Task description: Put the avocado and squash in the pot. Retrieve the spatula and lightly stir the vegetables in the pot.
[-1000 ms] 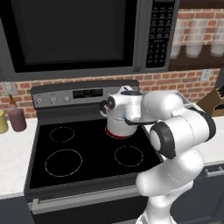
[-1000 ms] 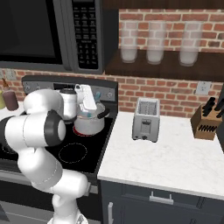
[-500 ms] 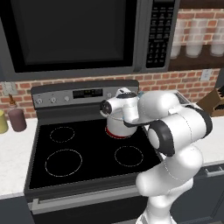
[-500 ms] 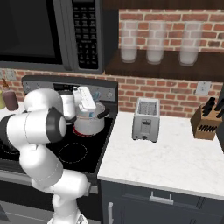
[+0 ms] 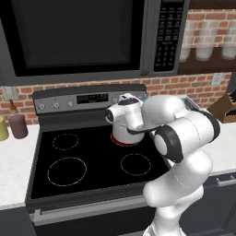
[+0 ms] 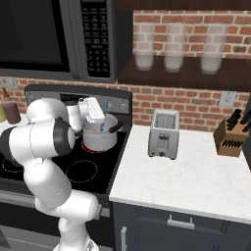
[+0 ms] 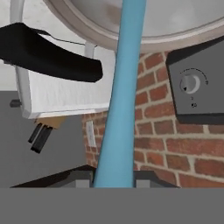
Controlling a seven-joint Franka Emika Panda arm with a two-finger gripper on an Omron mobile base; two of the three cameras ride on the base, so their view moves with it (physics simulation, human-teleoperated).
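Observation:
The steel pot (image 5: 120, 137) stands on the back right burner of the black stove (image 5: 83, 159). My gripper (image 5: 126, 120) hangs just above the pot, shut on the light blue spatula (image 7: 120, 100). In the hand view the spatula handle runs from between my fingertips (image 7: 113, 177) up over the pot's rim (image 7: 153, 43) and into it, next to the pot's black side handle (image 7: 48, 57). From the right base view a bit of the spatula (image 6: 102, 126) shows under the hand (image 6: 98, 120), above the pot (image 6: 100, 139). The avocado and squash are hidden.
A microwave (image 5: 78, 37) hangs low over the stove. A toaster (image 6: 163, 135) and a knife block (image 6: 229, 138) stand on the white counter to the right. Two jars (image 5: 18, 125) sit on the counter to the left. The stove's back panel (image 7: 197, 87) is close behind.
The hand has shifted slightly over the pot with the spatula in it. The pot has stayed on its burner.

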